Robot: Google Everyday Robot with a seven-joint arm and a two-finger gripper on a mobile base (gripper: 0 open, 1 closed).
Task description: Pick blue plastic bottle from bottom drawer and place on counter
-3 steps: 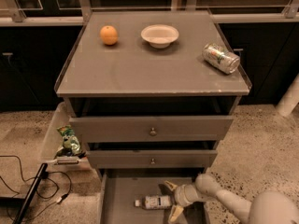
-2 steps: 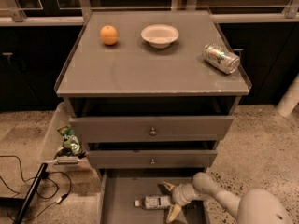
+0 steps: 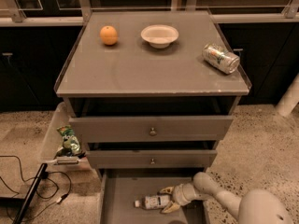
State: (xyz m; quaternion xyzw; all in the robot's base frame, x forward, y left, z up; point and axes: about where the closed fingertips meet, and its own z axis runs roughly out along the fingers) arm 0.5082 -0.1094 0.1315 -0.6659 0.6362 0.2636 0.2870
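Observation:
The blue plastic bottle [image 3: 153, 202] lies on its side on the floor of the open bottom drawer [image 3: 117, 199], white cap pointing left. It looks greyish with a pale label. My gripper [image 3: 167, 199] reaches in from the lower right, and its fingers straddle the bottle's right end, one finger [image 3: 166, 190] behind it and one in front. The fingers are spread around the bottle, which rests on the drawer floor. The counter [image 3: 149, 69] is the wide grey top of the cabinet above.
On the counter sit an orange [image 3: 108, 35], a white bowl [image 3: 160, 35] and a dented silver-green can [image 3: 220, 58] on its side. Two knobbed drawers [image 3: 152, 129] are above the open one. A bin with a green bag [image 3: 68, 141] and cables [image 3: 28, 190] are at left.
My gripper and arm have shifted slightly left, closer around the bottle's right end. The bottle has not moved.

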